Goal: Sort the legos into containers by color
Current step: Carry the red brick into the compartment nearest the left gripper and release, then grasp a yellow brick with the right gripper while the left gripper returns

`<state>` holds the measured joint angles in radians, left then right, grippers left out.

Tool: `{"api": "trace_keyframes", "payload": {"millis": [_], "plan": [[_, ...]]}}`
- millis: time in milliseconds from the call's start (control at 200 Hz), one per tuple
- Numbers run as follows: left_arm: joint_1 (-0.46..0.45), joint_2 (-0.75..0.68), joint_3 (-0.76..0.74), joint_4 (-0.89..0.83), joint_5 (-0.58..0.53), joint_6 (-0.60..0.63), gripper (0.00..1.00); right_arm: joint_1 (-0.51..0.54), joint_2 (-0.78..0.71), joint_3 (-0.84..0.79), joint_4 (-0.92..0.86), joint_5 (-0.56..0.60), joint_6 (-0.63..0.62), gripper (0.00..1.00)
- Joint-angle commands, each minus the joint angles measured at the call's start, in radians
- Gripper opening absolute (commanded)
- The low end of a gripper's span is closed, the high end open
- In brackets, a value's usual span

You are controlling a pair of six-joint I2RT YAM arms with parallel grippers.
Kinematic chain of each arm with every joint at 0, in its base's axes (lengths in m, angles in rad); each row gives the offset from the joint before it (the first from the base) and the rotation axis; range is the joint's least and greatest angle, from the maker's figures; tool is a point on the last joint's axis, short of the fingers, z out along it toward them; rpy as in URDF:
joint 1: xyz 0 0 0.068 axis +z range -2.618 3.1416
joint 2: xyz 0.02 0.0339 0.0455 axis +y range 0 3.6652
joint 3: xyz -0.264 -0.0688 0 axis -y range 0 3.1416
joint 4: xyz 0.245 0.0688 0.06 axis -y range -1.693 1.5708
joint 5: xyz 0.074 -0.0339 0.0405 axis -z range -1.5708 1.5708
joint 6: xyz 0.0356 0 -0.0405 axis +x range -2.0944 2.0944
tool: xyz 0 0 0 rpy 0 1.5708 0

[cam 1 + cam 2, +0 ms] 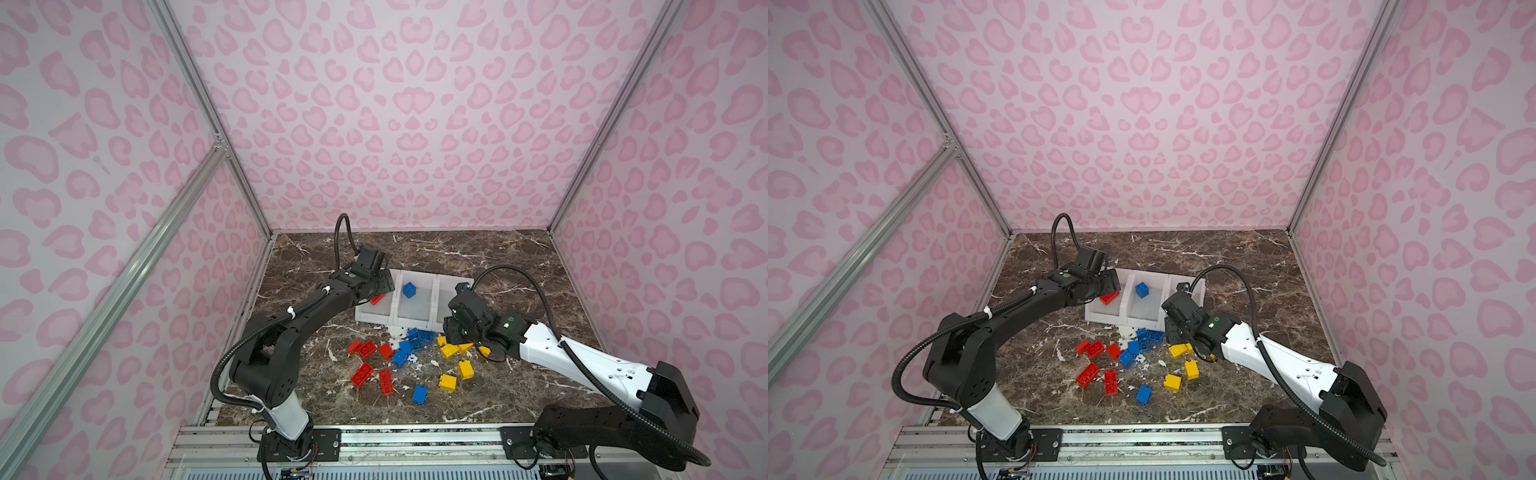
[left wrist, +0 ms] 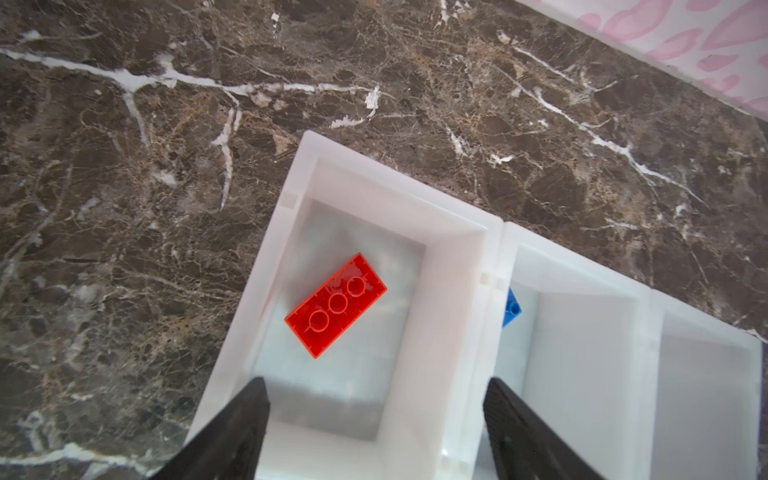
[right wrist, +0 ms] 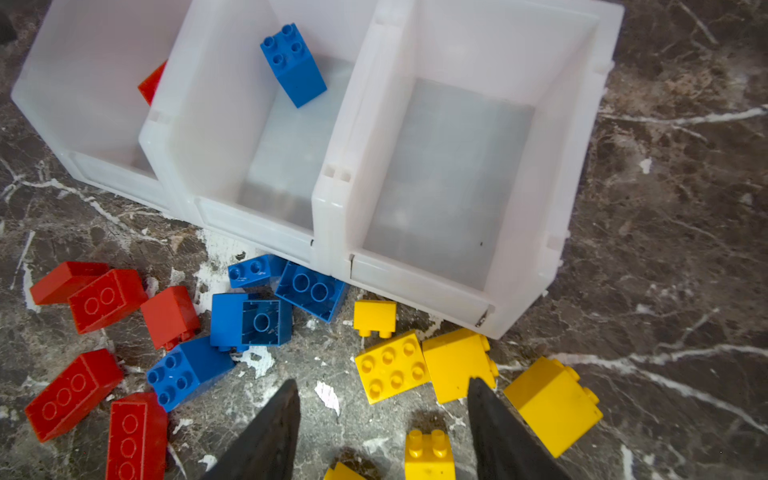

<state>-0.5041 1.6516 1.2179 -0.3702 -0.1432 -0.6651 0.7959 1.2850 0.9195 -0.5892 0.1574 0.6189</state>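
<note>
Lying in the end container (image 2: 307, 166), red lego (image 2: 336, 305) beneath spread, empty left hand (image 2: 376, 382).

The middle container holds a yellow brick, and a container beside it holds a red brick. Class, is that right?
No: the middle container holds a blue brick, not a yellow one; the right wrist view shows it. The neighbouring container does hold a red brick.

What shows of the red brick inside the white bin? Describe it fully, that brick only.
The red brick is a long rectangle of glossy, hard-looking plastic, turned studs down: its hollow underside faces up, showing three round tubes in a row. It lies on the floor of the end bin, diagonal to the walls and seemingly clear of them. The left tool hangs above with jaws apart, not touching it.
</note>
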Motion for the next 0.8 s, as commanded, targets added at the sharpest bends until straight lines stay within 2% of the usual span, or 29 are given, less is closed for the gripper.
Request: {"api": "trace_keyframes", "payload": {"millis": [0,245,500,795], "plan": [[-0.004,-0.074,-0.047,0.058,-0.001,0.037,0.84,-0.003,-0.017,-0.03,-0.018,0.018,0.028,0.64],[-0.011,-0.279,-0.207,0.062,-0.03,0.092,0.85,-0.002,-0.07,-0.123,-0.035,-0.014,0.07,0.63],[-0.027,-0.485,-0.395,0.055,-0.08,0.071,0.85,0.051,-0.164,-0.278,-0.001,-0.048,0.183,0.64],[-0.036,-0.584,-0.479,0.047,-0.092,0.053,0.86,0.099,-0.135,-0.338,0.064,-0.066,0.239,0.63]]}}
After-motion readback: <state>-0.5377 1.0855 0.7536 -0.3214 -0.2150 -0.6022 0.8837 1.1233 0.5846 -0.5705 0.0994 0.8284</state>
